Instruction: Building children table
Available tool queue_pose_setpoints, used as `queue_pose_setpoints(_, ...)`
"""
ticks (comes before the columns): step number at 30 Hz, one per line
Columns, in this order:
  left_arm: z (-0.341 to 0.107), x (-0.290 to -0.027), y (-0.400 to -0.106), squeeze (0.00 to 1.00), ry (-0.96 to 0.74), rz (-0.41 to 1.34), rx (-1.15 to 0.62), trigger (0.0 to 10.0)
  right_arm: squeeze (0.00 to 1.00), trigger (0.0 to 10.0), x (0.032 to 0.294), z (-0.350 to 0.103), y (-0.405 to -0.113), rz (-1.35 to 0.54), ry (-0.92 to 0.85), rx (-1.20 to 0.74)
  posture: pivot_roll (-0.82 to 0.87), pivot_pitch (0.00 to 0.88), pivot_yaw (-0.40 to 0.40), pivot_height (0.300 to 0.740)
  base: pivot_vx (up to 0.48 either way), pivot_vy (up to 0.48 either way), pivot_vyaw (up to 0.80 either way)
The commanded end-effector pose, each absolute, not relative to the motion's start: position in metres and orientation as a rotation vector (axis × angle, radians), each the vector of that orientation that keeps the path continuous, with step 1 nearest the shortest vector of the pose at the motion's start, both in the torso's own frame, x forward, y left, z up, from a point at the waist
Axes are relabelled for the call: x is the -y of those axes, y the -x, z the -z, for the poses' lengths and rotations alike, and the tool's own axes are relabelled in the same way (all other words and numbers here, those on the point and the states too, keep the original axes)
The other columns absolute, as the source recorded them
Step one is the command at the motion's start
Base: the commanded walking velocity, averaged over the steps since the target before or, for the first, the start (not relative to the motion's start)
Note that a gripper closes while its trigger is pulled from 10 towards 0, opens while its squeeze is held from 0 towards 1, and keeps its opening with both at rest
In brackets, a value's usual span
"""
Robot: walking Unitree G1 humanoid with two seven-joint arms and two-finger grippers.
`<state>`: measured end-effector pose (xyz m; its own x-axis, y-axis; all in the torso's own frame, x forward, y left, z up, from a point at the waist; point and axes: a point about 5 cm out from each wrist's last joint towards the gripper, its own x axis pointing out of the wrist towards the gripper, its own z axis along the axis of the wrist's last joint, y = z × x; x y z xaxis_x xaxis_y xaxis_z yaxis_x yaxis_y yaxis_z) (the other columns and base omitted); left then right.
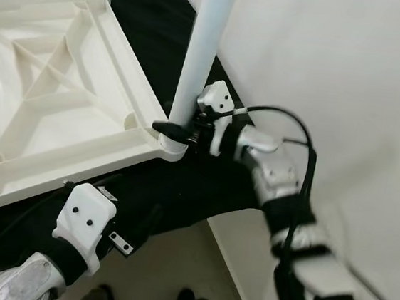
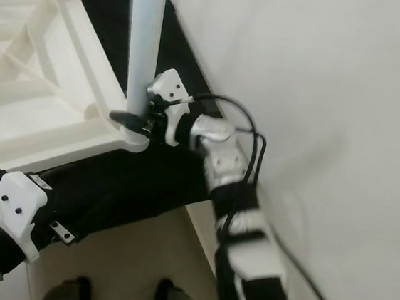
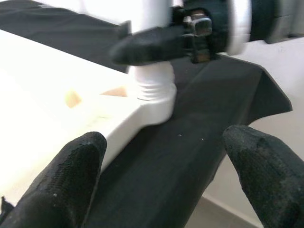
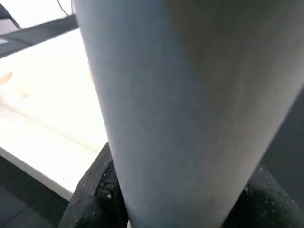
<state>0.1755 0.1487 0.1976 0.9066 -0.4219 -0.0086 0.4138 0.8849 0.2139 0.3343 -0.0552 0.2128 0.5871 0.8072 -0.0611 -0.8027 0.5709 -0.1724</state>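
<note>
Table leg (image 1: 199, 57) in right gripper (image 1: 176, 129)

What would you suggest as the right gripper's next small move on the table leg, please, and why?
Probably keep twisting the leg into its corner socket: the right gripper clamps the leg just above the socket, and thread rings show above the socket's rim. The left gripper is open nearby.

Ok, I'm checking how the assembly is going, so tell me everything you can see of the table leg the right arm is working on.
The table leg is a smooth white tube, plastic by its look, standing nearly upright in the corner socket of the upside-down white tabletop. Ribbed threads show at its base, just above the socket. The right pincer is closed around it low down, near the socket. Its top runs out of frame. A black cloth lies under the tabletop.
</note>
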Motion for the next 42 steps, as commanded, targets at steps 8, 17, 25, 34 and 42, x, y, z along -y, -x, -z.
queue_pose_setpoints(8,-0.198,-0.141,-0.174,0.0,-0.202,0.484,0.031,10.0,0.0,2.4,0.028,-0.161,-0.321,-0.952,0.181,-0.28,0.2,0.331,-0.167,0.74,0.0,0.0,0.0)
queue_pose_setpoints(17,-0.2,-0.144,-0.177,0.0,-0.207,0.469,0.043,10.0,1.0,10.0,0.015,-0.209,-0.327,-1.059,0.125,-0.085,0.2,0.321,-0.164,0.74,0.0,0.0,0.0)
queue_pose_setpoints(25,-0.201,-0.144,-0.177,0.0,-0.209,0.458,0.05,10.0,0.0,10.0,0.017,-0.241,-0.33,-1.425,0.199,0.142,0.22,0.318,-0.168,0.74,0.0,0.0,0.0)
queue_pose_setpoints(34,-0.199,-0.149,-0.175,0.0,-0.217,0.427,0.039,10.0,0.0,0.5,0.024,-0.269,-0.356,-1.515,0.269,0.185,0.25,0.324,-0.176,0.74,0.0,0.0,0.0)
queue_pose_setpoints(42,-0.199,-0.153,-0.173,0.0,-0.229,0.41,0.034,10.0,0.0,0.0,0.03,-0.278,-0.362,-1.569,0.253,0.207,0.26,0.331,-0.177,0.74,0.0,0.0,0.0)
